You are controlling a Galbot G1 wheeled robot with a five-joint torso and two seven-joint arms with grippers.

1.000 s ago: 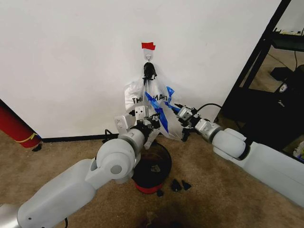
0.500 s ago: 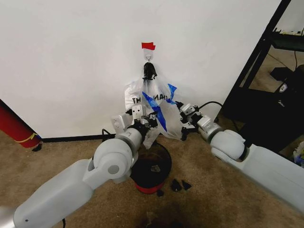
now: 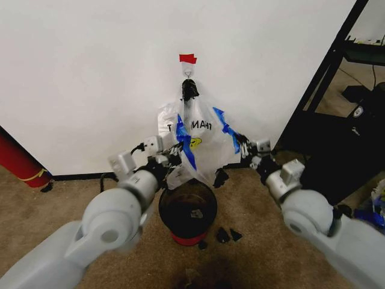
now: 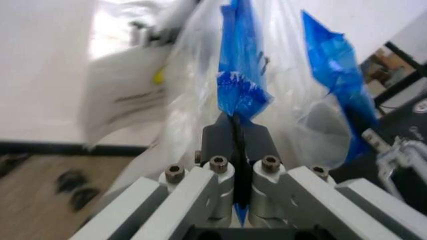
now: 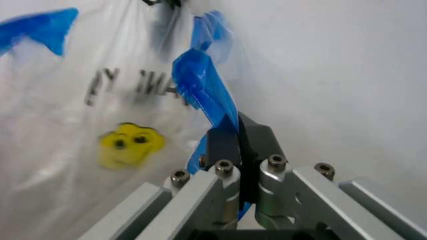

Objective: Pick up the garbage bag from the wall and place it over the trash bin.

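Both grippers, left gripper (image 4: 235,150) and right gripper (image 5: 238,150), are clamped on blue strips of the garbage bag (image 3: 201,144), hanging over the trash bin (image 3: 187,211). Top looks still caught on the hook (image 3: 189,72), I think, so pulling apart could rip the thin plastic.

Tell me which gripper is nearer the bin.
Left. The left gripper sits just above the bin rim, shut on the bag; the right gripper grips its far side, off toward the shelf.
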